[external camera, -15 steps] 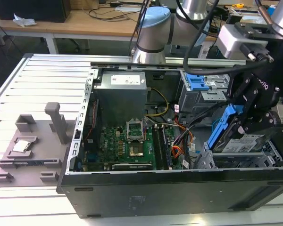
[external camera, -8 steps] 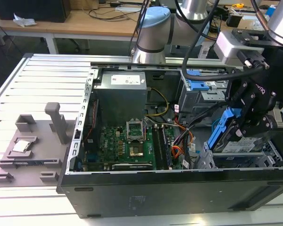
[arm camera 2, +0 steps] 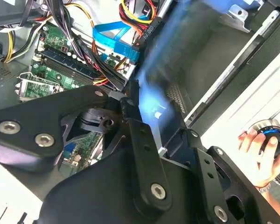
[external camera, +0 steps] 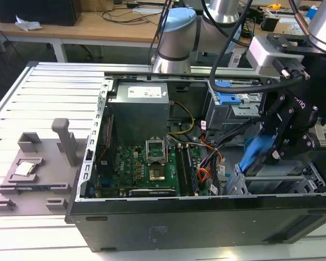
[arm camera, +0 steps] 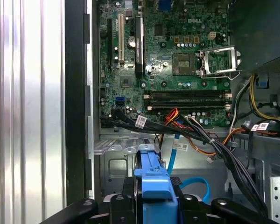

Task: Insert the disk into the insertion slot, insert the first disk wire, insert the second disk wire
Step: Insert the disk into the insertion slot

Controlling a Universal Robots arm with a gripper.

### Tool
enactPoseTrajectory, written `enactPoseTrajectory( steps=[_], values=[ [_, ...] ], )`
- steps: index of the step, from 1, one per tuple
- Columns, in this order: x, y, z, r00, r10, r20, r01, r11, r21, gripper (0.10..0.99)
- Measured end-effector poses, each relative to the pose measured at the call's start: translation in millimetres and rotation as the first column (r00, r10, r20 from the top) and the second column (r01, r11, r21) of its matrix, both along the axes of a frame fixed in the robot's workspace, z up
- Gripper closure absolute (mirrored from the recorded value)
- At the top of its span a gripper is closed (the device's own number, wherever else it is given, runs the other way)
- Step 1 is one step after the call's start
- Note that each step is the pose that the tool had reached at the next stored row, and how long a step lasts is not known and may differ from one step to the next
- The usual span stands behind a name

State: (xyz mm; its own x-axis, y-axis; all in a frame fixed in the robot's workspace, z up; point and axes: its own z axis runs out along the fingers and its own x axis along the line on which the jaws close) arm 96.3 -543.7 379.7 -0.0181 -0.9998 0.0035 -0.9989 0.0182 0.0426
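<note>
Fingers: black metal, closed from both sides on the flat rectangular hard drive in its bright blue plastic carrier. They grip across the carrier's thin side, pressing on its broad faces.
Gripper: hangs over the open black computer case, at the exterior view's right.
Drive position: held steeply tilted just above the rectangular silver cage of perforated sheet metal, apparently lined up with its mouth. It is not seated, and whether it touches the cage cannot be told.
Wires: a loose bundle of black, red and orange leads and a thin blue ribbon cable lie beside the cage, seemingly not yet plugged into the drive.
Board: green circuit board, flat on the case floor, with a bare square metal socket frame.
Hand: a person's, outside the case, around a round dark knob.
</note>
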Motion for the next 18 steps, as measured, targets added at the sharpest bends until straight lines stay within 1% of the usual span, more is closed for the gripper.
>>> enactPoseTrajectory(
  steps=[6, 7, 12, 13, 18],
  values=[
    [0.0, 0.0, -0.1, 1.0000, 0.000, 0.0000, 0.000, 1.0000, 0.000, 0.643],
    [0.0, 0.0, -0.1, 1.0000, 0.000, 0.0000, 0.000, 1.0000, 0.000, 0.659],
    [0.0, 0.0, -0.2, 1.0000, 0.000, 0.0000, 0.000, 1.0000, 0.000, 0.969],
    [0.0, 0.0, -0.2, 1.0000, 0.000, 0.0000, 0.000, 1.0000, 0.000, 0.980],
    [0.1, 0.0, -0.3, 1.0000, 0.000, -0.0001, 0.000, 1.0000, 0.000, 0.980]
  ],
)
